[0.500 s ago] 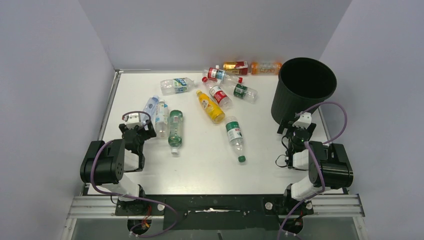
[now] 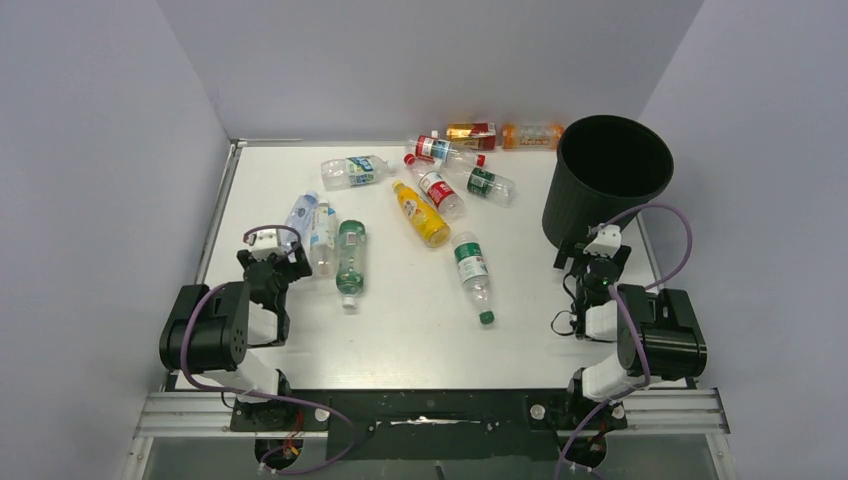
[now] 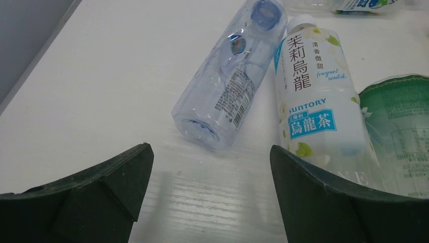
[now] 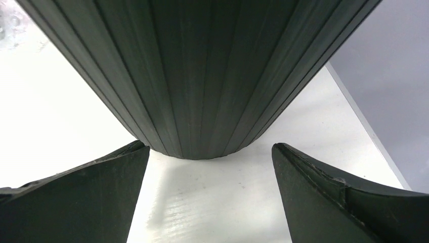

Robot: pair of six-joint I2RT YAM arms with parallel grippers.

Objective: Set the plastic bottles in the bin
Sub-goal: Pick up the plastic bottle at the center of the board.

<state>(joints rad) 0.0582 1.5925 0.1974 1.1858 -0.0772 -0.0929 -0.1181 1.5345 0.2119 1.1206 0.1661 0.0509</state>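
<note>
Several plastic bottles lie on the white table [image 2: 400, 310]. A clear blue-capped bottle [image 2: 303, 213] [image 3: 227, 86], a white-labelled tea bottle [image 2: 322, 238] [image 3: 313, 101] and a green-labelled bottle [image 2: 350, 258] [image 3: 399, 126] lie side by side just ahead of my left gripper [image 2: 272, 262] [image 3: 210, 158]. That gripper is open and low over bare table, holding nothing. The black bin [image 2: 612, 180] [image 4: 202, 76] stands upright at the right rear. My right gripper [image 2: 592, 256] [image 4: 210, 166] is open at the bin's base, empty.
Further back lie a yellow bottle [image 2: 420, 213], red-labelled bottles [image 2: 438, 190] and orange bottles [image 2: 530, 133] by the rear edge. A green-labelled bottle [image 2: 470, 270] lies mid-table. Grey walls close in the left, rear and right sides.
The left gripper has shifted very slightly toward its base. The bottles, the bin and the right arm have not moved.
</note>
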